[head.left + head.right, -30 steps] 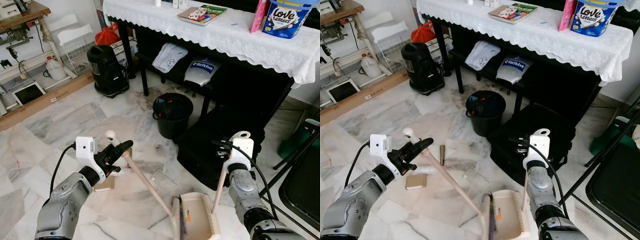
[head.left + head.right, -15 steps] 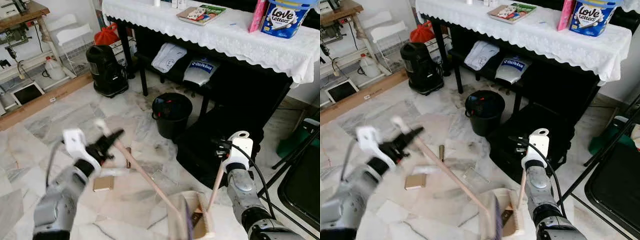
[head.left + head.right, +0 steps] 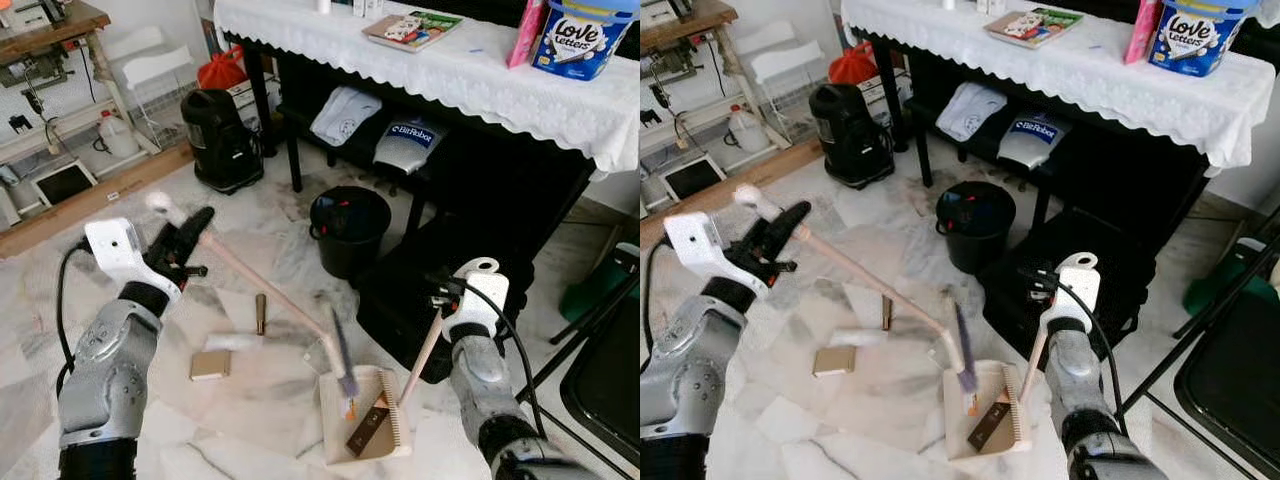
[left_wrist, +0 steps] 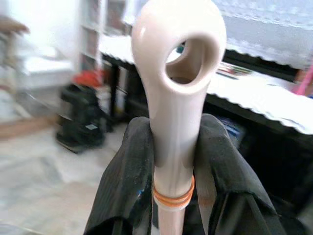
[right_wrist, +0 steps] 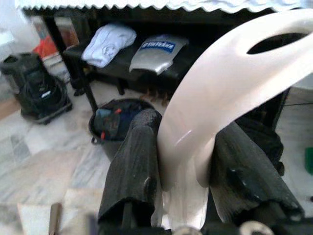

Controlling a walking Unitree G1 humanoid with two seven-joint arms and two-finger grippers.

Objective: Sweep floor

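My left gripper (image 3: pixel 190 238) is shut on the upper end of a cream broom handle (image 3: pixel 262 287), whose dark bristle head (image 3: pixel 340 358) hangs over the cream dustpan (image 3: pixel 338 440) on the marble floor. A dark flat piece (image 3: pixel 366 428) lies in the dustpan. My right gripper (image 3: pixel 450 305) is shut on the dustpan's long cream handle (image 3: pixel 421 352). On the floor left of the dustpan lie a tan block (image 3: pixel 210 364), a white scrap (image 3: pixel 231 342) and a small brown cylinder (image 3: pixel 260 313). The wrist views show each handle's looped end, the broom handle (image 4: pixel 176 98) and the dustpan handle (image 5: pixel 215 107), between black fingers.
A black bin (image 3: pixel 349 228) and a black case (image 3: pixel 425 290) stand just beyond the dustpan, under a table with a white cloth (image 3: pixel 480 75). A black appliance (image 3: pixel 222 140) sits at the back left. Folding chair legs (image 3: pixel 590 340) are on the right.
My left arm swung the broom handle up and to the left, lifting the bristle head off the dustpan. The dark piece now lies in the dustpan, which has tilted a little.
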